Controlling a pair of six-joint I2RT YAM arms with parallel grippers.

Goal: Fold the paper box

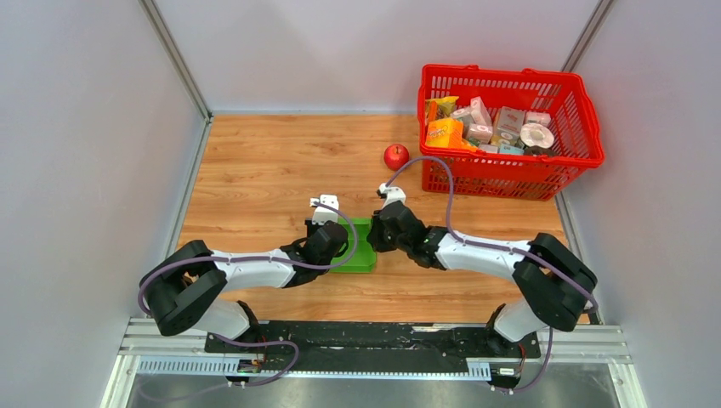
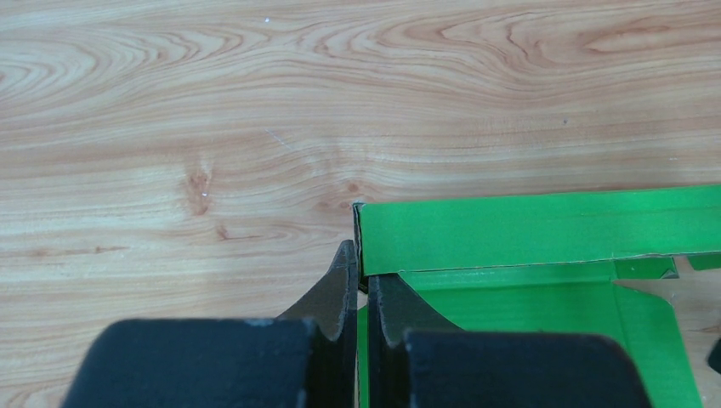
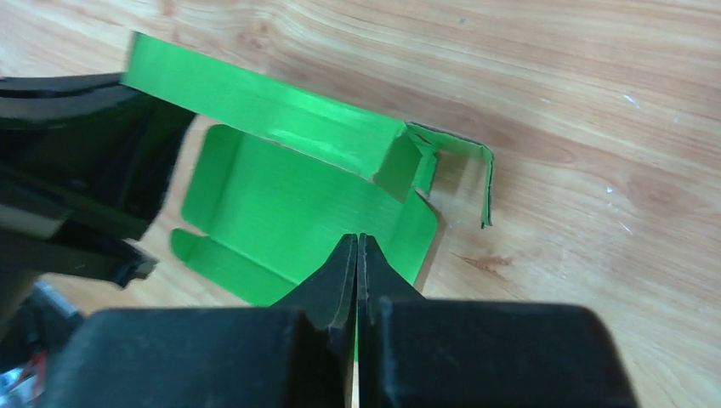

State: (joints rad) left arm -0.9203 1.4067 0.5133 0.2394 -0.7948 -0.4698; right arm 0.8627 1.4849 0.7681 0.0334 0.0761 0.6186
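One paper box [image 1: 364, 251] lies at the near middle of the wooden table [image 1: 255, 170], between the two arms. Its base is flat and one long wall stands upright along the far edge, with a tab bent round at one end. The left gripper [image 2: 361, 276] is clamped on the thin edge of a side wall at the box's far left corner. The right gripper [image 3: 357, 246] has its jaws pressed together over the right part of the flat panel; whether any card is nipped there I cannot tell. Bare wood runs far and left of the box up to the grey side panels. One red apple [image 1: 396, 156] sits well apart on the far side, just beside one red basket [image 1: 510, 183] in the far right corner. The basket holds small packages [image 1: 497, 127], too crowded to count.
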